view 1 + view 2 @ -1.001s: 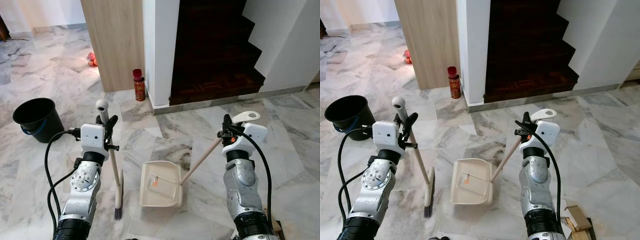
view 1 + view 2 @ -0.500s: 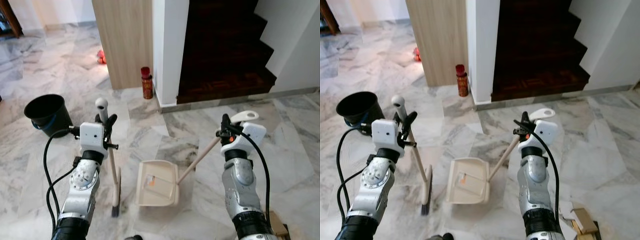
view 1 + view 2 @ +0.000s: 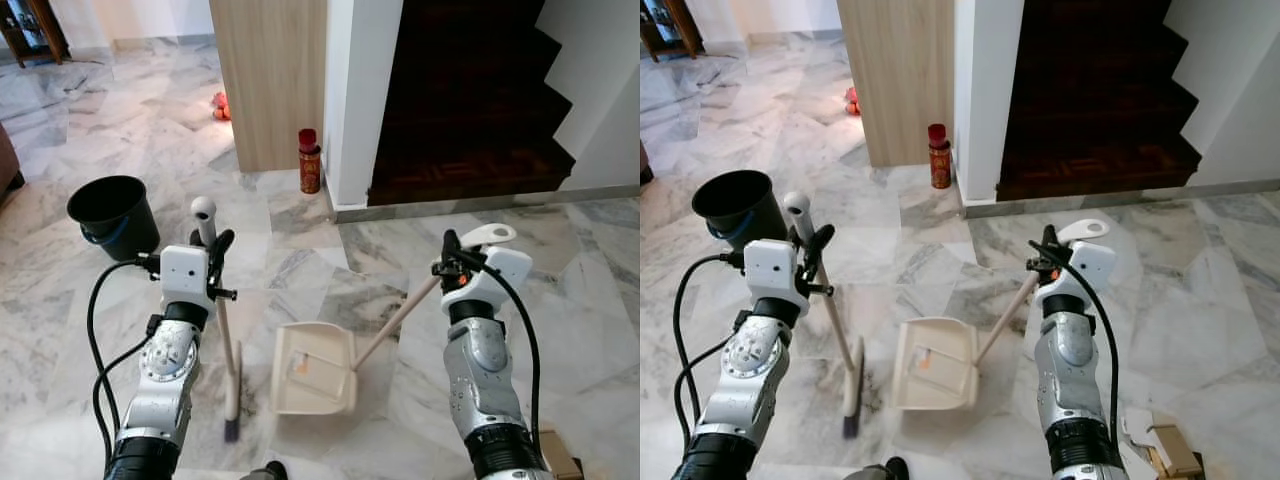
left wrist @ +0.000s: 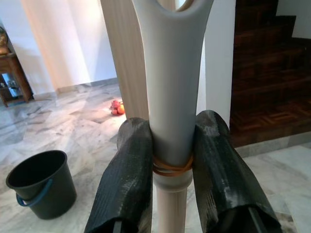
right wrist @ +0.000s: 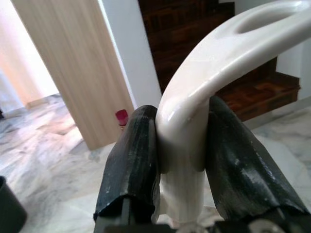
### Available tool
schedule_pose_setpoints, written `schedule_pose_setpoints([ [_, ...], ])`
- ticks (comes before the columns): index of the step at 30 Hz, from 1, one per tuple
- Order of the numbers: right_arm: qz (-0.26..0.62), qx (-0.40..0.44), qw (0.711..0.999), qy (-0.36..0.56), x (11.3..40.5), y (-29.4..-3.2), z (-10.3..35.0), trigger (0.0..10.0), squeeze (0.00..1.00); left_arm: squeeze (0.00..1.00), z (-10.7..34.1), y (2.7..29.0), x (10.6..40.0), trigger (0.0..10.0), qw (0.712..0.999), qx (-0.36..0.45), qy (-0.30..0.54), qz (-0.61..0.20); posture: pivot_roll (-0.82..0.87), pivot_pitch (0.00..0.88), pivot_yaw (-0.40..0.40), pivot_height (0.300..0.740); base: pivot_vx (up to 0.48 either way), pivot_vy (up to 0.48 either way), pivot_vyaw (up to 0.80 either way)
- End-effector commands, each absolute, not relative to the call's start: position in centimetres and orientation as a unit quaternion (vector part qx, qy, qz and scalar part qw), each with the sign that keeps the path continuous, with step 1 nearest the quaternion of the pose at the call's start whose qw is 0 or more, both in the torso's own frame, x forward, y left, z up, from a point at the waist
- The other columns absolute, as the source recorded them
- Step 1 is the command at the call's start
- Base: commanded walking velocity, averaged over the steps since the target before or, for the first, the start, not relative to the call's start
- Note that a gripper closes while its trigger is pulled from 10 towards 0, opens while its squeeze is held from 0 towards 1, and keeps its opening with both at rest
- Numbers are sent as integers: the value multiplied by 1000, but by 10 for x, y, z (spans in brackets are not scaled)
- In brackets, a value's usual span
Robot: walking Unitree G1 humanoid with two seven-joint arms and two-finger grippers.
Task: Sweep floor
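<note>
Grey-veined marble floor (image 3: 560, 290) underfoot, glossy, laid in large slabs. My left gripper (image 4: 172, 160) is clamped on the pale grey plastic grip of the wooden-shafted broom (image 3: 228, 350), black pads squeezing either side just above an orange rubber band. Broom hangs near upright below that gripper, dark bristle head just off the floor.

My right gripper (image 5: 182, 145) is closed around the glossy cream loop handle of the cream plastic dustpan (image 3: 315, 368). Its light wooden shaft slants down and inward from that gripper to the tray, which is held just above the marble just beside the broom head. Something small and orange lies in the tray; too small to say what.

Step in hand, as I judge it: tools gripped, pan and broom carried along as I drive across the floor. Next move calls for driving on, with broom and pan held as they are.

Round black plastic bucket with a blue handle (image 3: 112, 214) stands ahead of the left gripper, well apart. Red cylindrical can (image 3: 309, 160) stands at the wall corner; dark wooden stairs (image 3: 465, 120) beyond.
</note>
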State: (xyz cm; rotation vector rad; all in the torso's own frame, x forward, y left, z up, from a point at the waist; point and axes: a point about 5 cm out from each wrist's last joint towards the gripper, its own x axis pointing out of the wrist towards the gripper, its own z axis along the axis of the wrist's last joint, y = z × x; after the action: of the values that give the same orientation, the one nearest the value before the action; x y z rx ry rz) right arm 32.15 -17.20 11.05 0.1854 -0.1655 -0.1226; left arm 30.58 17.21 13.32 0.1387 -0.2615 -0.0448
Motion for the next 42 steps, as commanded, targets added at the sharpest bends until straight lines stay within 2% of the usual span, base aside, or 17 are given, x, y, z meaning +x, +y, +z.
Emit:
schedule_pose_setpoints([
  [1, -55, 101, 988, -106, 325, -168, 123, 10000, 0, 0, 144, 176, 306, 10000, 986, 73, -152, -15, 0, 85, 16, 740, 0, 337, 0],
  [24, -47, 95, 989, -100, 326, -165, 121, 10000, 0, 0, 147, 176, 306, 10000, 985, 72, -154, -15, 11, 91, 13, 740, 0, 338, 0],
  [36, -41, 95, 989, -103, 327, -163, 122, 10000, 0, 0, 147, 176, 306, 10000, 985, 74, -154, -15, 14, 83, 14, 740, 0, 337, 761],
  [42, -38, 103, 989, -94, 327, -163, 119, 10000, 0, 0, 147, 175, 305, 10000, 985, 74, -154, -16, 17, 73, 14, 740, 0, 337, 0],
])
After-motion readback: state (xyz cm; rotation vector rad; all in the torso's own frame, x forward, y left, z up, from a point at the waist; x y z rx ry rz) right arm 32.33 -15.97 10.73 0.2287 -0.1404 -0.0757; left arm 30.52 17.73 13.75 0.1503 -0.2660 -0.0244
